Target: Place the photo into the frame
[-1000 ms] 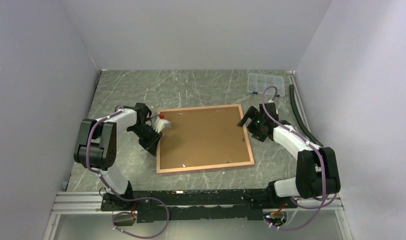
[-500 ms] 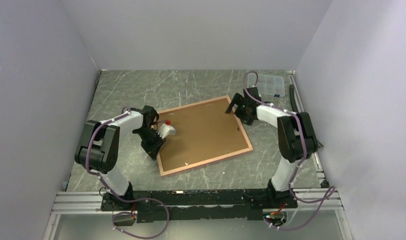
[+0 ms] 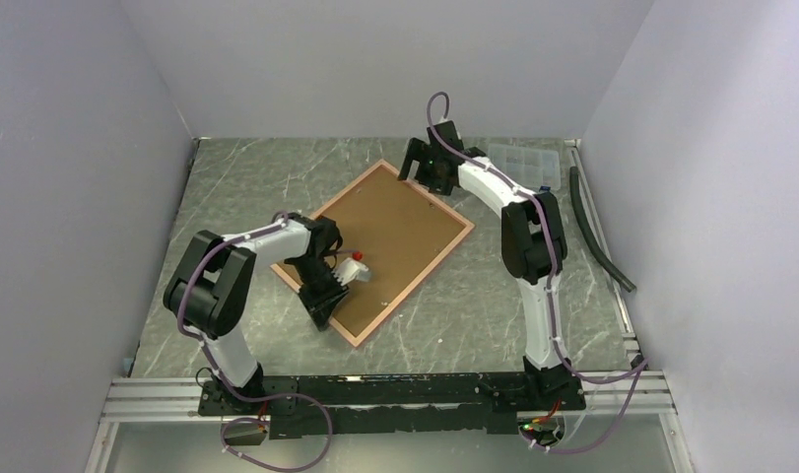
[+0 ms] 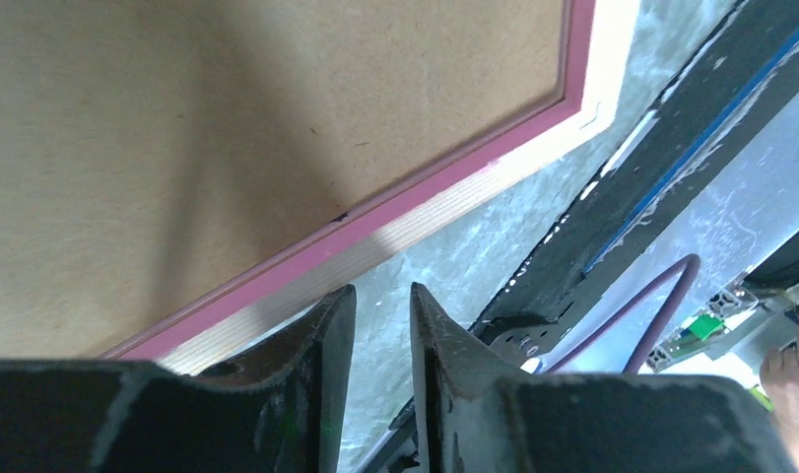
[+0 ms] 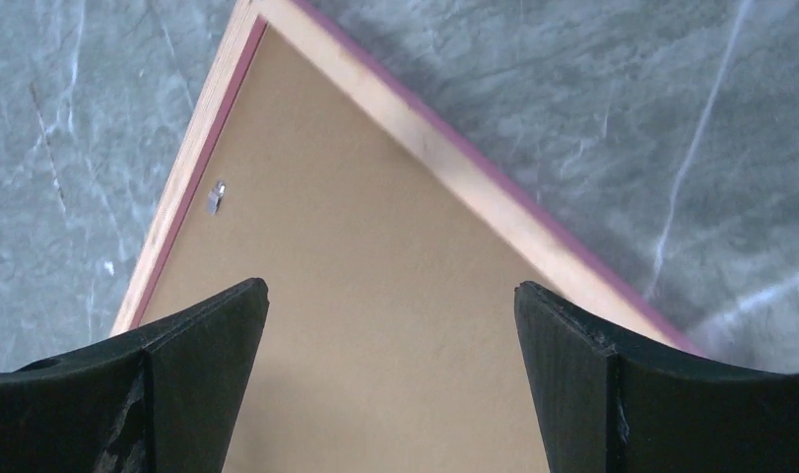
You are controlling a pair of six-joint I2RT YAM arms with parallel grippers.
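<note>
The frame (image 3: 420, 281) lies face down and askew on the table, showing its tan wood reverse with a pink inner lip. The brown backing board (image 3: 375, 241) fills it. The photo is hidden. My left gripper (image 3: 326, 304) is low at the frame's near corner. In the left wrist view its fingers (image 4: 383, 296) stand a narrow gap apart, empty, just off the frame's edge (image 4: 425, 212). My right gripper (image 3: 422, 172) hovers over the far corner. In the right wrist view it (image 5: 390, 296) is wide open over the board (image 5: 375, 296), holding nothing.
A clear plastic organiser box (image 3: 523, 163) sits at the back right. A black hose (image 3: 597, 232) lies along the right wall. A small metal tab (image 5: 215, 197) sits on the frame's inner edge. The arm rail runs along the near edge.
The frame has turned counter-clockwise on the table. My right gripper swung far back and left with its corner. My left gripper moved nearer and right with the opposite corner.
</note>
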